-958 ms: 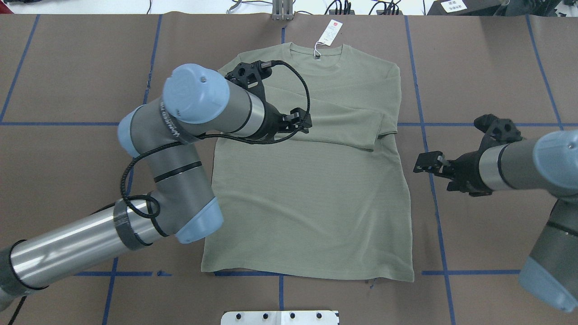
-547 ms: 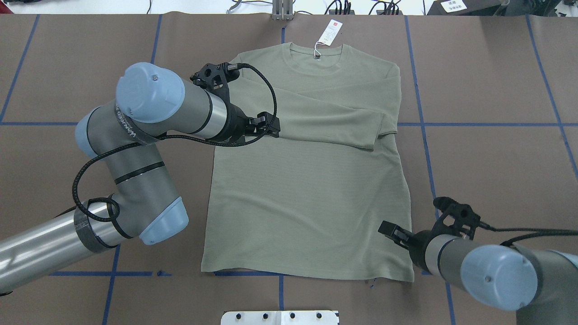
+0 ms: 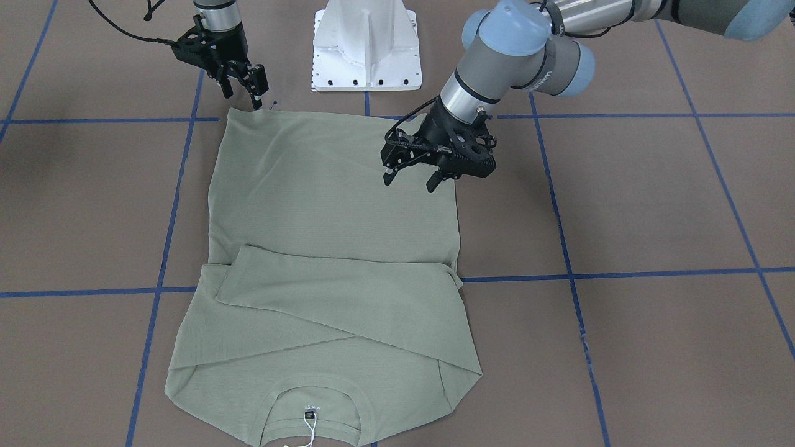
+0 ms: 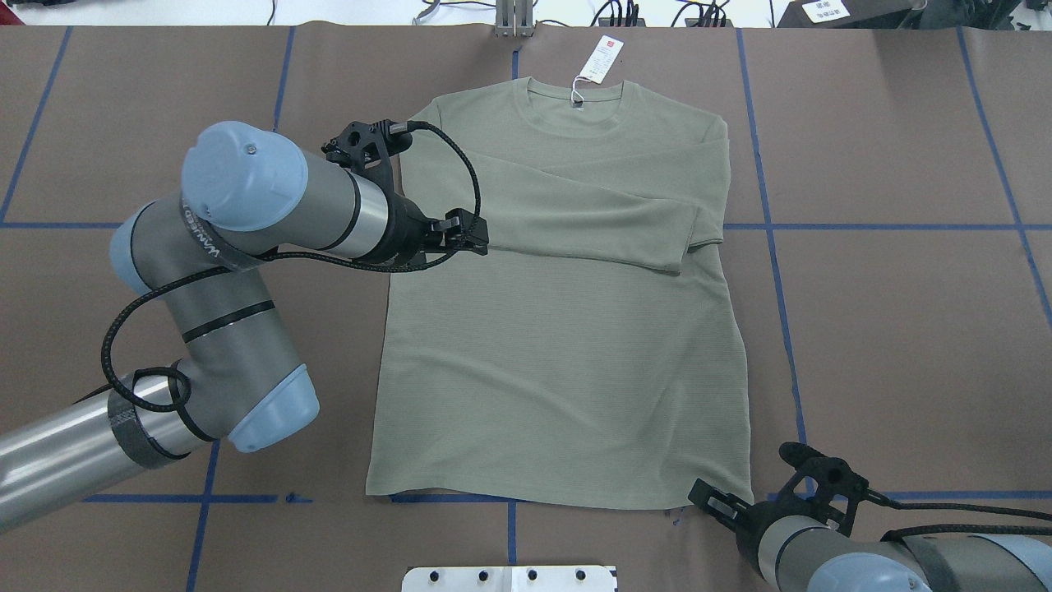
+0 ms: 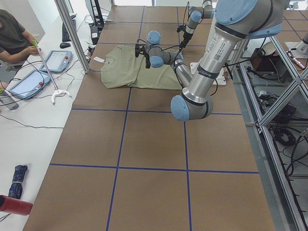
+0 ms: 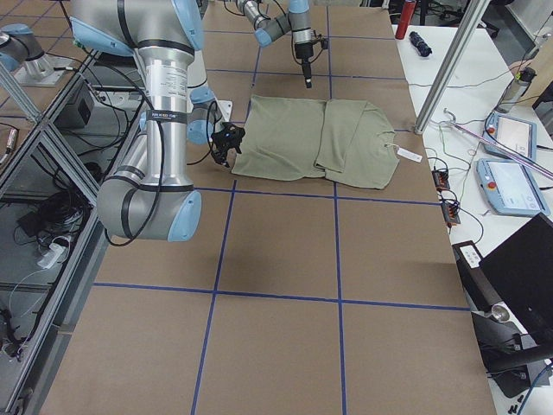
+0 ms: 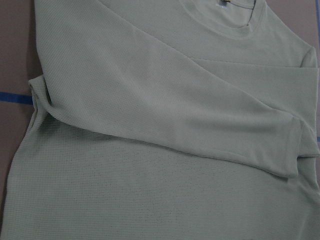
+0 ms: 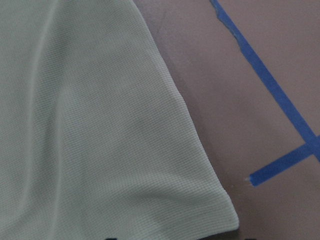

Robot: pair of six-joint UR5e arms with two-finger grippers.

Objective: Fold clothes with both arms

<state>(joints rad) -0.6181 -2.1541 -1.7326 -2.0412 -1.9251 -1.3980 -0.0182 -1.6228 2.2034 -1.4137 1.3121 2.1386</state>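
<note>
At lower right of the overhead view, the right claw (image 3: 243,92) is spread and empty just beside the hem corner of the shirt (image 4: 567,353), laid flat on the surface (image 4: 904,345), collar uppermost; the left claw (image 3: 410,180), likewise spread, is poised higher, mid-edge.

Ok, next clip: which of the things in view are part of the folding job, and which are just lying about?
Part of the job: green shirt, left gripper, right gripper, both open.
Just lying about: white pedestal base, blue tape lines, control tablets on the side bench, red cylinder.
</note>
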